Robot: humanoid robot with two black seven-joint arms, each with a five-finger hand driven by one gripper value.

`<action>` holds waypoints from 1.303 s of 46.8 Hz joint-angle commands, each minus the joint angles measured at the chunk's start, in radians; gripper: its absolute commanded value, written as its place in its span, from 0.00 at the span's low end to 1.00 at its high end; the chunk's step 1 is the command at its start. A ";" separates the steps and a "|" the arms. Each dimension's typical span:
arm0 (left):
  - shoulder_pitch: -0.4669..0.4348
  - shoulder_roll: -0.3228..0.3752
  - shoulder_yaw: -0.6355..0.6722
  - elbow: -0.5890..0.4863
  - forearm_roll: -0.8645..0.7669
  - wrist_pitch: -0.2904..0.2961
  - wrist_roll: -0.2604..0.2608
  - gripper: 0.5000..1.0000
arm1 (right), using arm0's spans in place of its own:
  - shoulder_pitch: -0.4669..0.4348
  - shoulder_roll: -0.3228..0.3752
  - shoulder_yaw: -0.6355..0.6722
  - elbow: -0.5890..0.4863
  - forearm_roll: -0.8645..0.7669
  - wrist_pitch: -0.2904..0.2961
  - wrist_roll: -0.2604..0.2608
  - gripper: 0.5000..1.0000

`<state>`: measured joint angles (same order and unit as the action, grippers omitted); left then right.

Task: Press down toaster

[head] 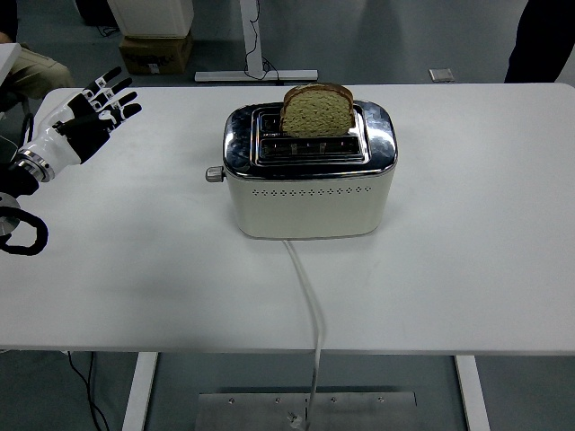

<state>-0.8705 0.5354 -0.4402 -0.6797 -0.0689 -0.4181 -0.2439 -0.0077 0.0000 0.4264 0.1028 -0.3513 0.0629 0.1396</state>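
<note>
White table (467, 269) is set on a grey floor, with a cardboard box (154, 52) seen behind. Toaster (308, 171) is placed mid-table, lever knob (214, 174) on its left end, cord (308, 305) run toward the near edge. Bread slice (317, 109) is seated high in the slot, so the lever is judged not yet pressed. Left hand (83, 121) is held over the far-left corner, fingers (115, 92) spread, nothing gripped, well apart from the knob it faces. Right hand is not seen.
</note>
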 commanded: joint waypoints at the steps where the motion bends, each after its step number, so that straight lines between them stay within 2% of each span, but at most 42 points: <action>1: 0.001 0.000 0.000 -0.001 0.001 -0.004 0.000 1.00 | 0.000 0.000 0.000 0.000 0.000 0.000 0.000 1.00; 52: -0.002 -0.008 0.000 -0.003 0.006 -0.005 0.000 1.00 | 0.000 0.000 -0.002 0.000 0.000 0.000 0.000 1.00; 61: -0.001 0.000 -0.002 -0.006 0.006 -0.027 0.000 1.00 | 0.000 0.000 0.000 0.000 0.000 0.000 0.000 1.00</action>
<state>-0.8721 0.5311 -0.4411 -0.6850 -0.0628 -0.4339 -0.2439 -0.0077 0.0000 0.4253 0.1028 -0.3513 0.0629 0.1396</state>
